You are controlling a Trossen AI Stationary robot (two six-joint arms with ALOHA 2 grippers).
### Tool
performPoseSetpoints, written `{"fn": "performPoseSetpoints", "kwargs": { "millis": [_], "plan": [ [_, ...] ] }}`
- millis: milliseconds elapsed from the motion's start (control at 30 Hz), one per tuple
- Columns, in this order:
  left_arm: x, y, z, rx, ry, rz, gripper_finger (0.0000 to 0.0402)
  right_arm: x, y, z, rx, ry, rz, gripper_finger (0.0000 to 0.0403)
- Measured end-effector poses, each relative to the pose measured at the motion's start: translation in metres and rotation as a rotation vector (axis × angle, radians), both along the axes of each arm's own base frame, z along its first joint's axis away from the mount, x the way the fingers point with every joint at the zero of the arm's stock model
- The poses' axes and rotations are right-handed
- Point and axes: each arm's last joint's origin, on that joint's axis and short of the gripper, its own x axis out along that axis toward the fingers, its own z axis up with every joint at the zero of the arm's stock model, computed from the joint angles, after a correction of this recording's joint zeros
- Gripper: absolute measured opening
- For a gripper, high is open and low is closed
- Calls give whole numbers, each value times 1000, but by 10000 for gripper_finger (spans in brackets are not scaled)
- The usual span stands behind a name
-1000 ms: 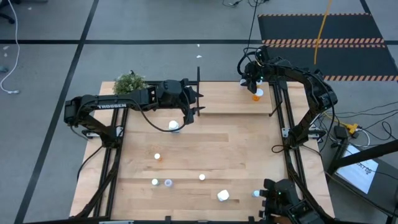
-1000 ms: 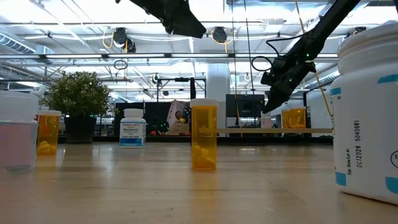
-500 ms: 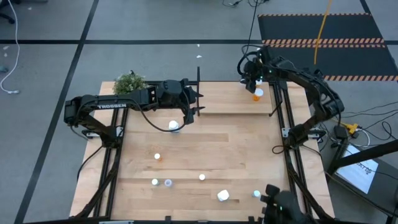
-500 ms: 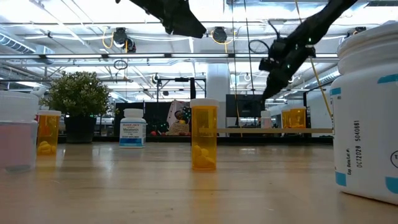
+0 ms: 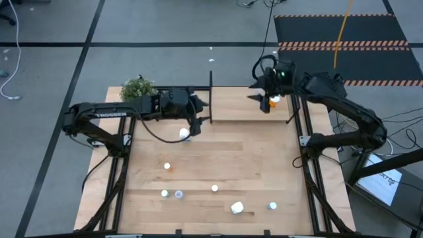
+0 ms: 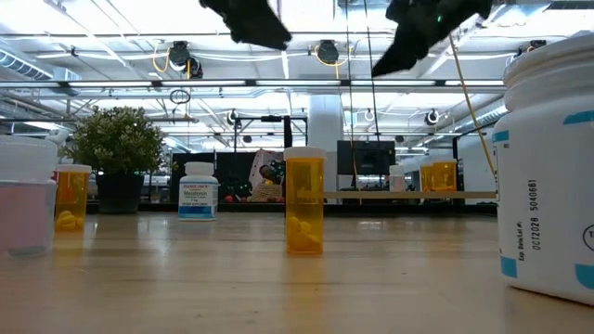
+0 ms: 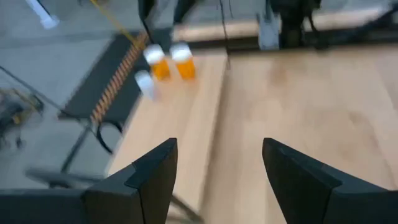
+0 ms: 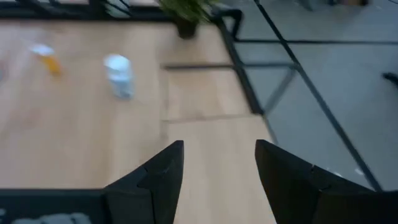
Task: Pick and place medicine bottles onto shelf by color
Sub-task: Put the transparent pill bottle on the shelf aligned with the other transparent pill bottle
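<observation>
Both tools are spread apart and carry nothing: the left tool (image 5: 195, 114) hangs well above the white bottle (image 5: 184, 133) near the shelf's (image 5: 238, 106) front edge, and the right tool (image 5: 263, 99) hovers over the shelf's far end, where orange bottles (image 7: 174, 60) already stand. More bottles are scattered across the bench (image 5: 218, 158), among them one orange bottle (image 6: 304, 201) standing upright mid-bench. They look like light, rigid plastic cylinders with smooth, likely slippery walls, tall enough to tip if nudged. The safest hold is probably across the body just under the cap, pressed gently, with the fingers coming down squarely on either side.
</observation>
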Motion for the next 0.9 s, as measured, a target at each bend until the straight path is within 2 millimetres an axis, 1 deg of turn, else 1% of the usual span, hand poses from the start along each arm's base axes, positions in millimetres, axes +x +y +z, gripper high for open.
{"fn": "performPoseSetpoints", "kwargs": {
  "millis": [67,200,267,400,500,700,800,900],
  "plan": [
    [-2,-11,0,0,20,4,237,4,17,5,9,-11,13,194],
    [-10,-35,0,23,70,24,237,11,52,0,10,-3,54,194],
    [-12,-47,2,11,61,23,237,13,68,-6,18,-1,88,194],
    [-19,-76,-4,-53,113,-6,237,16,98,-20,66,-26,178,194],
    [-24,-99,-15,-69,156,5,237,17,117,-32,100,-49,227,194],
    [-42,-145,-36,-143,145,73,237,12,145,-58,97,11,219,194],
    [-55,-169,-47,-178,149,58,237,11,154,-60,113,18,222,194],
    [-69,-192,-63,-209,173,38,237,10,163,-59,154,7,236,194]
  ]
}}
